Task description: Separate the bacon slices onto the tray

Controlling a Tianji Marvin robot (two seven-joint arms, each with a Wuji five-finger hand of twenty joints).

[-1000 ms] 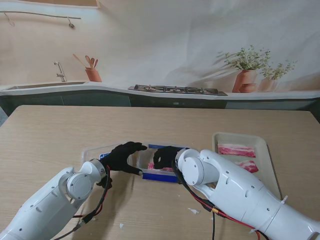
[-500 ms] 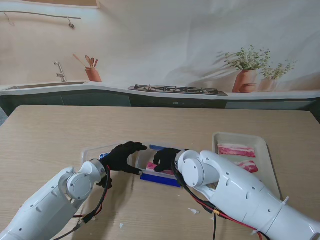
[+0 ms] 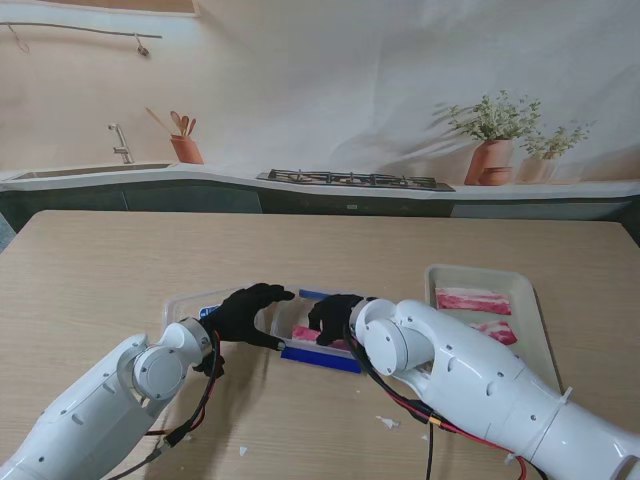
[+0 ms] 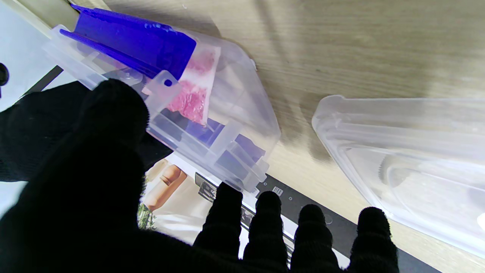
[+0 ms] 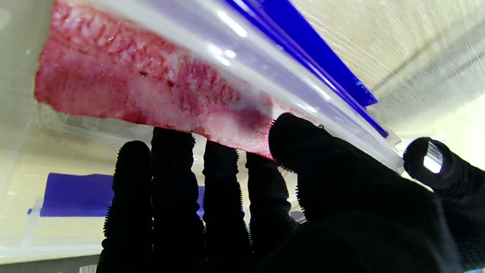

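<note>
1. Wooden worktop [image 3: 120, 260], kitchen backdrop behind.
2. Around the worktop's middle sits a clear box [image 3: 315, 335] with blue clips, bacon [image 3: 312, 334] inside.
3. Right hand [image 3: 333, 316] reaches in, fingers [image 5: 170, 182] and thumb pinching the bacon's edge.
4. Left hand [image 3: 245, 312] is spread, thumb against the box's left end, holding nothing.
5. Two slices [image 3: 472, 300] lie on the tray [image 3: 533, 310] toward the right edge.

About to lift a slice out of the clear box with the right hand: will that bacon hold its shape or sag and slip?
Probably floppy: the bacon is a thin, flat slab lying along the clear box, so its unsupported ends would likely droop. Likely slippery too, since its pale fat looks wet. The right hand has its fingertips at the slab's edge; a wider pinch seems safer.
</note>
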